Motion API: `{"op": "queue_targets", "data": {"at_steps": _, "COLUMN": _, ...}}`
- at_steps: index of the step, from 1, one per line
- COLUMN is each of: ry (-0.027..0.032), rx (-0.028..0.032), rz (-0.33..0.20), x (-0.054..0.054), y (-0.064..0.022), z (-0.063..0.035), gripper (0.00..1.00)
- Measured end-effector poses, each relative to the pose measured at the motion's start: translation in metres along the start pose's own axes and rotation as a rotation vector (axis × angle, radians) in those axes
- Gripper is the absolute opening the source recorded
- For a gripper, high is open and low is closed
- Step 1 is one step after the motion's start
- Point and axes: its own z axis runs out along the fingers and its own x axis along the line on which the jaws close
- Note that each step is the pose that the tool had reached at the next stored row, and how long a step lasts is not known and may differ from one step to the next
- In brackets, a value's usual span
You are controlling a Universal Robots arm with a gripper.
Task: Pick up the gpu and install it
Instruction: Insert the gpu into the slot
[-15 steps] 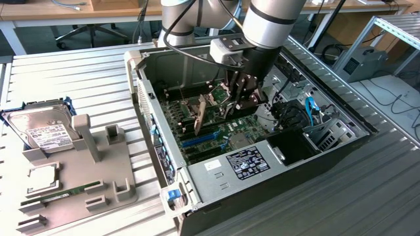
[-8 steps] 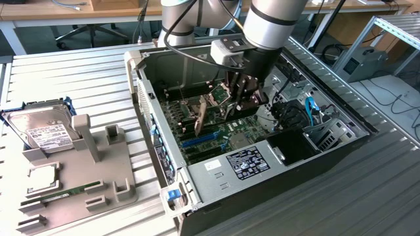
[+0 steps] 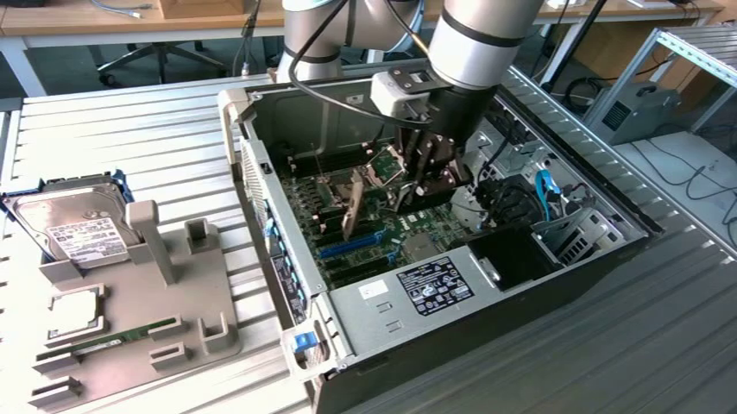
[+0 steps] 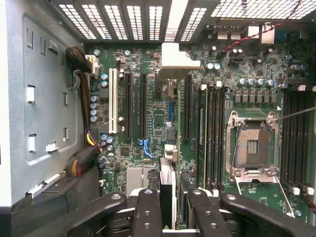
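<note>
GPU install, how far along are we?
Done: the gpu is picked up, clamped in the gripper. In hand: it hangs edge-down inside the case, over the motherboard slots. Left: seating it; it doesn't look pressed home yet.

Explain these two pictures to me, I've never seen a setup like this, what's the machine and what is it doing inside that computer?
It's a robot arm ending in a gripper, reaching into an open computer case. One picture is from a camera beside the bench; the other looks down from the arm's wrist onto the motherboard. The gripper holds the gpu, a thin card seen edge-on in the wrist view, just above the board's slots. On the bench, a grey holder carries a hard drive, a processor chip and a memory stick.
</note>
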Motion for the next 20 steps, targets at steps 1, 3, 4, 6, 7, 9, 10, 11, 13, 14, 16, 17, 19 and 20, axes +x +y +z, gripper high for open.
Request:
{"op": "queue_targets", "data": {"at_steps": 1, "ry": 0.0, "rx": 0.0, "rz": 0.0, "x": 0.0, "y": 0.0, "z": 0.0, "gripper": 0.26}}
{"op": "queue_targets", "data": {"at_steps": 3, "ry": 0.0, "rx": 0.0, "rz": 0.0, "x": 0.001, "y": 0.0, "z": 0.0001, "gripper": 0.26}}
{"op": "queue_targets", "data": {"at_steps": 4, "ry": 0.0, "rx": 0.0, "rz": 0.0, "x": 0.002, "y": 0.0, "z": 0.0, "gripper": 0.26}}
{"op": "queue_targets", "data": {"at_steps": 6, "ry": -0.0001, "rx": 0.0, "rz": 0.0, "x": 0.003, "y": 0.0001, "z": 0.0001, "gripper": 0.26}}
{"op": "queue_targets", "data": {"at_steps": 7, "ry": -0.0001, "rx": 0.0, "rz": 0.0, "x": 0.004, "y": 0.0001, "z": 0.0001, "gripper": 0.26}}
{"op": "queue_targets", "data": {"at_steps": 9, "ry": 0.0, "rx": 0.0, "rz": 0.0, "x": 0.005, "y": 0.0001, "z": 0.0001, "gripper": 0.26}}
{"op": "queue_targets", "data": {"at_steps": 10, "ry": 0.0, "rx": 0.0, "rz": 0.0, "x": 0.005, "y": 0.0001, "z": 0.0001, "gripper": 0.26}}
{"op": "queue_targets", "data": {"at_steps": 11, "ry": 0.0, "rx": 0.0, "rz": 0.0, "x": 0.006, "y": 0.0001, "z": 0.0001, "gripper": 0.26}}
{"op": "queue_targets", "data": {"at_steps": 13, "ry": 0.0001, "rx": 0.0, "rz": 0.0, "x": 0.007, "y": 0.0002, "z": 0.0001, "gripper": 0.26}}
{"op": "queue_targets", "data": {"at_steps": 14, "ry": 0.0, "rx": 0.0001, "rz": 0.0, "x": 0.007, "y": 0.0002, "z": 0.0001, "gripper": 0.26}}
{"op": "queue_targets", "data": {"at_steps": 16, "ry": 0.0, "rx": 0.0, "rz": 0.0, "x": 0.008, "y": 0.0002, "z": 0.0001, "gripper": 0.26}}
{"op": "queue_targets", "data": {"at_steps": 17, "ry": 0.0, "rx": 0.0, "rz": 0.0, "x": 0.009, "y": 0.0002, "z": 0.0001, "gripper": 0.26}}
{"op": "queue_targets", "data": {"at_steps": 19, "ry": 0.0, "rx": 0.0, "rz": 0.0, "x": 0.01, "y": 0.0002, "z": 0.0001, "gripper": 0.26}}
{"op": "queue_targets", "data": {"at_steps": 20, "ry": 0.0, "rx": 0.0, "rz": 0.0, "x": 0.011, "y": 0.0002, "z": 0.0001, "gripper": 0.26}}
